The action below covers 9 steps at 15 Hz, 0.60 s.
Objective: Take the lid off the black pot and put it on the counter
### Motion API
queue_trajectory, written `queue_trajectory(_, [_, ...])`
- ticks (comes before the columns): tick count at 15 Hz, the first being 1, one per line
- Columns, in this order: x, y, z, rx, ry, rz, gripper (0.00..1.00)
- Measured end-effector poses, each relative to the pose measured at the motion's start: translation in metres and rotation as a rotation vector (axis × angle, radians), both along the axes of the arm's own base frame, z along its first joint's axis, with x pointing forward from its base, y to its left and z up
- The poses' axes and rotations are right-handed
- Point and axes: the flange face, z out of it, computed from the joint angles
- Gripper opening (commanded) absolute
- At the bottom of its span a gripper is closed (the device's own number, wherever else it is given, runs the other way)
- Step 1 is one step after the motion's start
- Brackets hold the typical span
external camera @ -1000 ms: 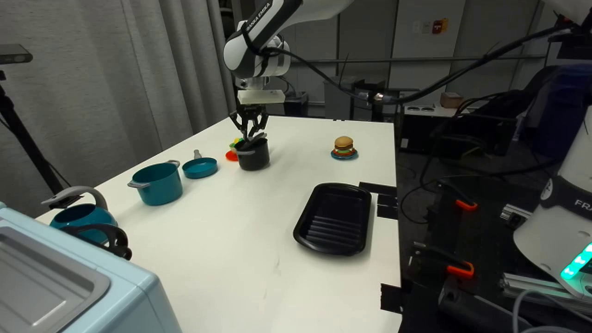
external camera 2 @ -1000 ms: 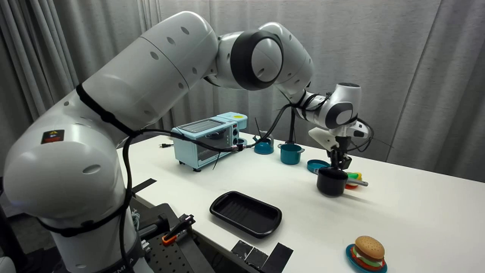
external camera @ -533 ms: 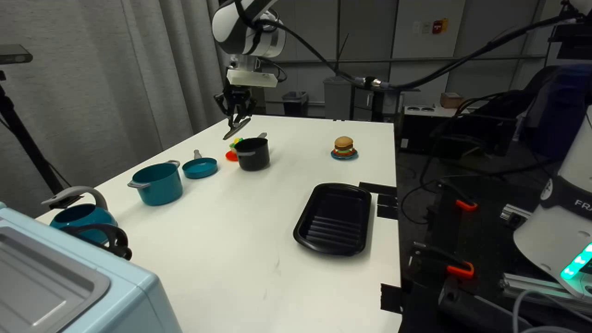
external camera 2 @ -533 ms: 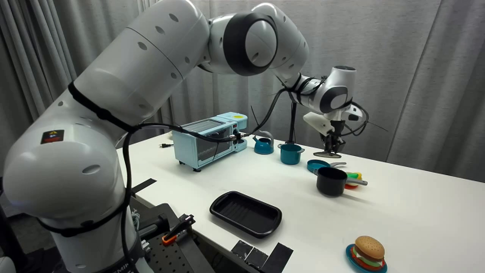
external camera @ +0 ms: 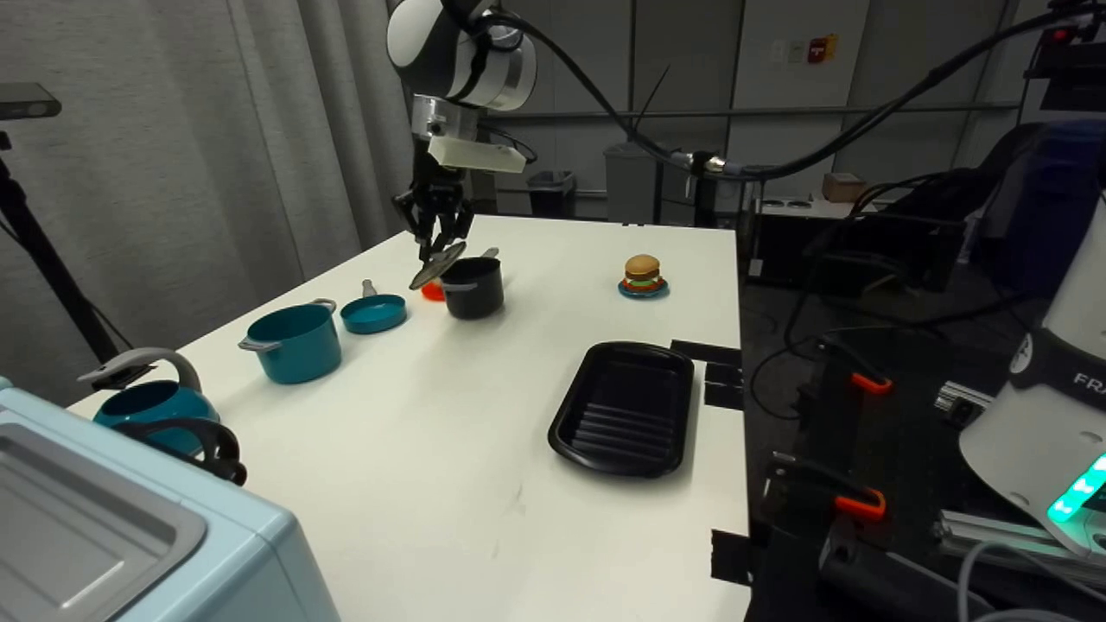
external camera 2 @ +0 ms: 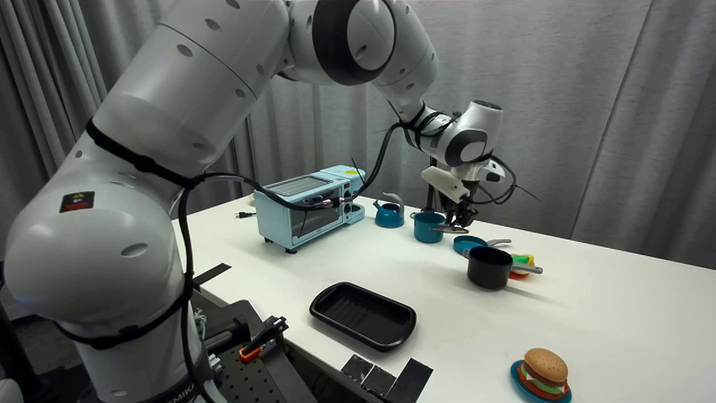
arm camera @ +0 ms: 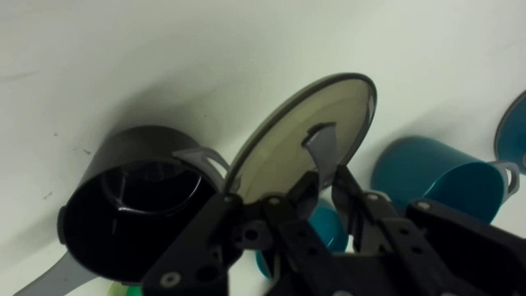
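My gripper [arm camera: 327,176] is shut on the grey knob of the lid [arm camera: 283,139] in the wrist view. The lid is a round disc with a dark rim. It hangs tilted in the air in both exterior views [external camera: 438,265] [external camera 2: 448,229]. The black pot [external camera: 473,289] stands uncovered on the white counter [external camera: 449,415]. Its dark inside shows in the wrist view [arm camera: 135,144], left of the lid. In an exterior view, the black pot [external camera 2: 489,271] is right of and lower than the gripper [external camera 2: 460,214]. The lid is above the counter, near the teal pan [external camera 2: 469,243].
A teal pot [external camera: 298,344] and a teal kettle [external camera: 160,410] stand along the far side. A red and green toy food item [external camera 2: 523,263] sits behind the black pot. A black grill pan [external camera: 624,408], toy burger [external camera: 642,275] and light-blue toaster oven [external camera 2: 305,207] are on the counter.
One second ago the gripper was at the black pot's top. It has risen with the lid, moved off the pot towards the teal pan and pot, and come down somewhat in the last half second.
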Motion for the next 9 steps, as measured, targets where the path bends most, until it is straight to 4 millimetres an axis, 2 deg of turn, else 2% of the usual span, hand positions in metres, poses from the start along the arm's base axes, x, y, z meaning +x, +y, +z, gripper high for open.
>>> queue_trajectory(4, [-0.029,0.001,-0.033,-0.009,0.075,0.061,0.04])
queue_trajectory(9, [-0.059,-0.012,-0.073,-0.028,0.151,0.086,0.04])
